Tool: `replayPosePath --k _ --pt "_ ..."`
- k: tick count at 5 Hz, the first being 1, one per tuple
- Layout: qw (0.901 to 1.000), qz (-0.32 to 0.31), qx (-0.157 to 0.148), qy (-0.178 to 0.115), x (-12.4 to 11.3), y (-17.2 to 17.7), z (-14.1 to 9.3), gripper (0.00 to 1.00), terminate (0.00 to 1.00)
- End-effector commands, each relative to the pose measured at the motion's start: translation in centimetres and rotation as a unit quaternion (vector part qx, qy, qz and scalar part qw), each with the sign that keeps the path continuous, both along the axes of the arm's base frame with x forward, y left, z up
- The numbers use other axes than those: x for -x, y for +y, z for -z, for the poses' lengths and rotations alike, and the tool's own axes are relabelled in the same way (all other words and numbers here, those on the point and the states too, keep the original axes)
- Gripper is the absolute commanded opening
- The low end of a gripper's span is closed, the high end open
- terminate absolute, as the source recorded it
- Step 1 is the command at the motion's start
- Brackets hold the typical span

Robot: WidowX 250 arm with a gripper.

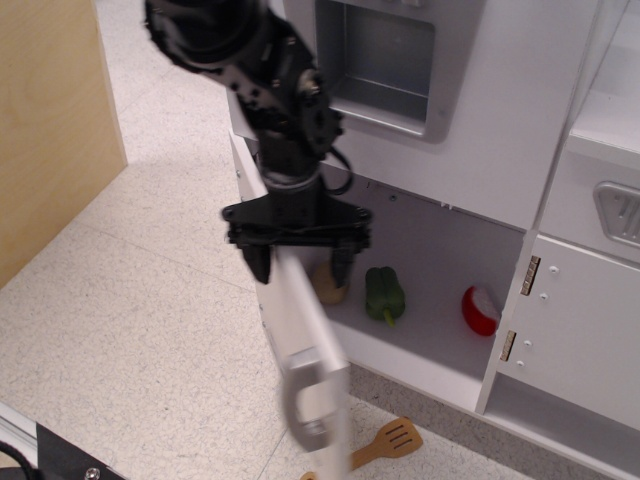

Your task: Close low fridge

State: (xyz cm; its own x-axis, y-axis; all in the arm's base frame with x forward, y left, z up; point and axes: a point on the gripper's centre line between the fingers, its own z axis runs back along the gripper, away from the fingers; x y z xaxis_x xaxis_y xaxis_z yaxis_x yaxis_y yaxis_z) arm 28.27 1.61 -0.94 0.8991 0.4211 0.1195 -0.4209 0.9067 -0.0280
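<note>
The low fridge (440, 250) is a white compartment under the white door with the grey dispenser (375, 60). Its flat white door (300, 345) stands partly open, swung out from hinges on the left, blurred, with the grey handle (300, 395) near its lower end. My black gripper (298, 262) is open and straddles the door's top edge, one finger on each side. Inside the compartment lie a tan round food (328, 285), a green pepper (385, 293) and a red and white food (481, 310).
A wooden spatula (385, 442) lies on the speckled floor in front of the fridge. A narrower white cabinet door with metal hinges (580, 335) stands to the right. A wooden panel (50, 120) stands at the left.
</note>
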Motion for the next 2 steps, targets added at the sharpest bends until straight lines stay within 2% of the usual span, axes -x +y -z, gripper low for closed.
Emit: replayPosePath --k 1,2 --pt "0.9980 0.034 -0.006 -0.053 -0.5 -1.4 -4.8 1.00 0.00" --pt "0.9949 0.073 -0.001 -0.069 1.5 -0.8 -7.5 1.00 0.00"
